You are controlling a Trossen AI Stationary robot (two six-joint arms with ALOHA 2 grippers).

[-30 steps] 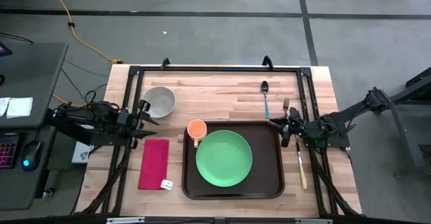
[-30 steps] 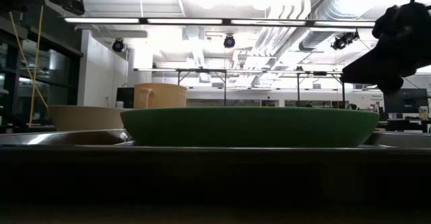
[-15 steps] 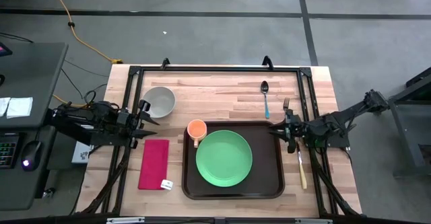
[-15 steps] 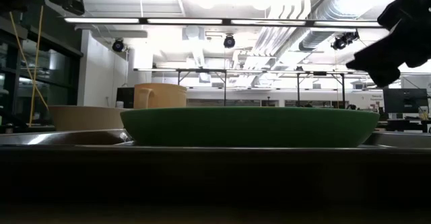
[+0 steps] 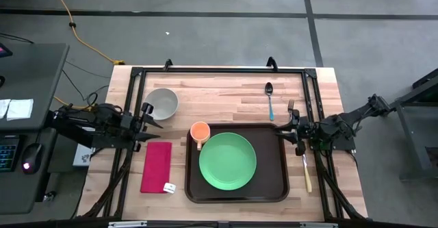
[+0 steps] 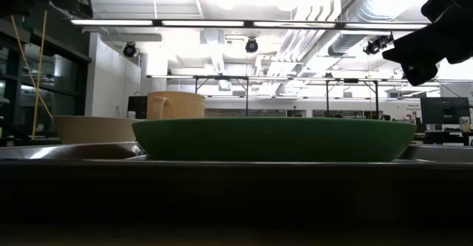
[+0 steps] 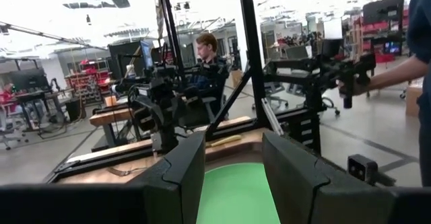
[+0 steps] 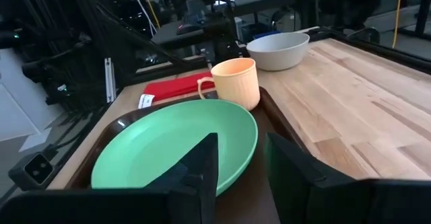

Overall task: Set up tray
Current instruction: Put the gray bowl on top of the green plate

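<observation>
Two arms idle-ish: my right gripper [image 5: 282, 128] has backed off the tray [image 5: 280, 187], jaws parted, empty. Left gripper [image 5: 152, 124] open by the bowl [image 5: 161, 103]. Tray mid-table; cutlery's probably next.

Plate [image 5: 228, 161] and cup [image 5: 199, 131] on tray [image 5: 274, 187]

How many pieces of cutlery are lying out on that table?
3, all on the bare wood: a spoon near the far edge, a fork just beside it, and a knife along the tray's right side, partly hidden under the right arm.
</observation>
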